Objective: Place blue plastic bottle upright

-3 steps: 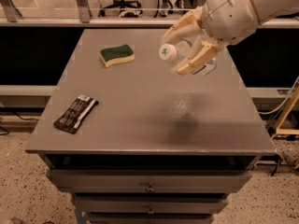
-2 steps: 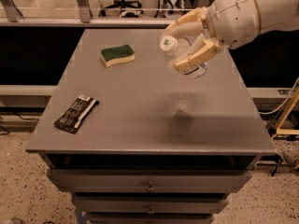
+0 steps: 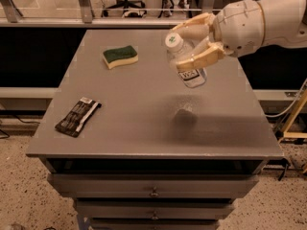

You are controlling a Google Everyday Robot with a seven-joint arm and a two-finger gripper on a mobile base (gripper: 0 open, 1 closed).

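The blue plastic bottle (image 3: 188, 63) is clear with a white cap at its upper left and a label with a dark text panel near its lower end. It hangs tilted in the air above the right half of the grey table (image 3: 144, 104). My gripper (image 3: 192, 44) comes in from the upper right and is shut on the bottle, one cream finger (image 3: 192, 30) above it and one below, near the neck. The bottle's faint shadow lies on the table beneath it.
A green and yellow sponge (image 3: 120, 56) lies at the table's back left. A dark wrapped snack bar (image 3: 77, 116) lies near the left front edge. Drawers sit under the tabletop. A yellow frame stands at the right of the table.
My gripper has turned the bottle from nearly lying sideways to a steeper tilt, cap up and left. The sponge and snack bar have not moved.
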